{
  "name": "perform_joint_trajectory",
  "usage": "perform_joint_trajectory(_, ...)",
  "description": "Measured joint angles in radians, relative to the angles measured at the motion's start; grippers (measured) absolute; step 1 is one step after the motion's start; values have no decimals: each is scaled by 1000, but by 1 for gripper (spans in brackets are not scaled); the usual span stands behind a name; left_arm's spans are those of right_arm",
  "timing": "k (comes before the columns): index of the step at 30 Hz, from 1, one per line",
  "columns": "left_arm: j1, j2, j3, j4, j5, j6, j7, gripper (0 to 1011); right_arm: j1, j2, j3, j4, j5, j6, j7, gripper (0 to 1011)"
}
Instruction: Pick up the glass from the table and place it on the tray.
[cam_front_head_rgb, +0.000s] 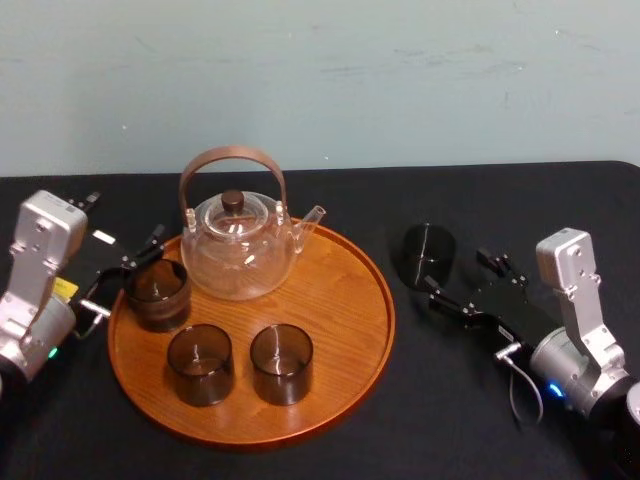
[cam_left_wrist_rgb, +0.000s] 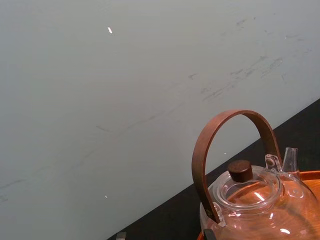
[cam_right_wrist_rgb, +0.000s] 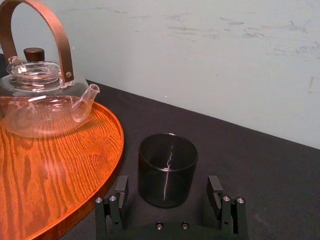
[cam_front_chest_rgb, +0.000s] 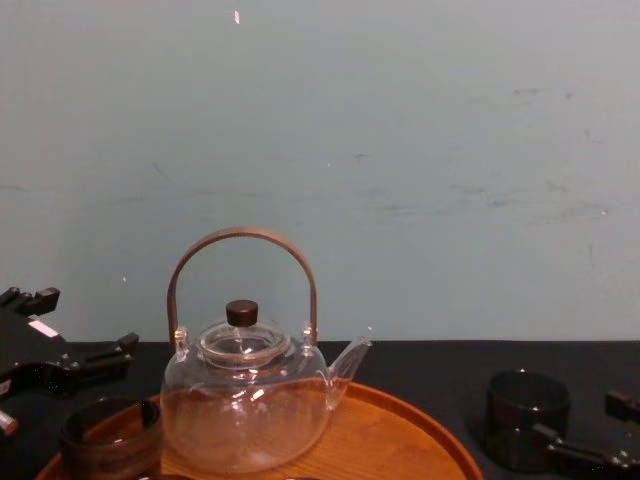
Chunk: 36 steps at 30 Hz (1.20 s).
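1. Glass (cam_front_head_rgb: 428, 255), dark smoky brown, stands upright on the black table (cam_front_head_rgb: 440, 420). Its mouth faces up and its long axis is vertical. It is just right of the tray (cam_front_head_rgb: 340, 300) and clear of the rim.
2. Right gripper (cam_right_wrist_rgb: 168, 187) is low over the table at the glass with its jaws spread. The glass is still just ahead of the fingertips, so nothing is pinched.
3. The round wooden tray carries a clear teapot (cam_front_head_rgb: 238, 250) at the back, with its spout towards the glass's side. A left tumbler (cam_front_head_rgb: 157, 293) stands near the rim, and two front tumblers (cam_front_head_rgb: 281, 362) are side by side. All three are upright.
4. Left gripper (cam_front_head_rgb: 120, 272) is at the tray's left edge, just beside the left tumbler. Its jaws are spread and hold nothing.
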<state>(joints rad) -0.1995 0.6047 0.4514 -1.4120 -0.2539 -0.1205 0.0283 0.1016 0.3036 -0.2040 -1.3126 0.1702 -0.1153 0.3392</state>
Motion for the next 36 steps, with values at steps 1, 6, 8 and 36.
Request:
perform_joint_trajectory(1, 0, 0, 0, 0, 0, 0, 0, 1001, 7, 0, -2, 8, 0, -1, 2, 1002)
perform_joint_trajectory(6, 0, 0, 0, 0, 0, 0, 0, 1001, 44, -2, -14, 49, 0, -8, 16, 1003)
perform_joint_trajectory(8, 0, 0, 0, 0, 0, 0, 0, 1001, 52, -3, -17, 59, 1, -11, 20, 1002)
perform_joint_trajectory(36, 0, 0, 0, 0, 0, 0, 0, 1001, 245, -39, -68, 327, 14, -84, 88, 1002)
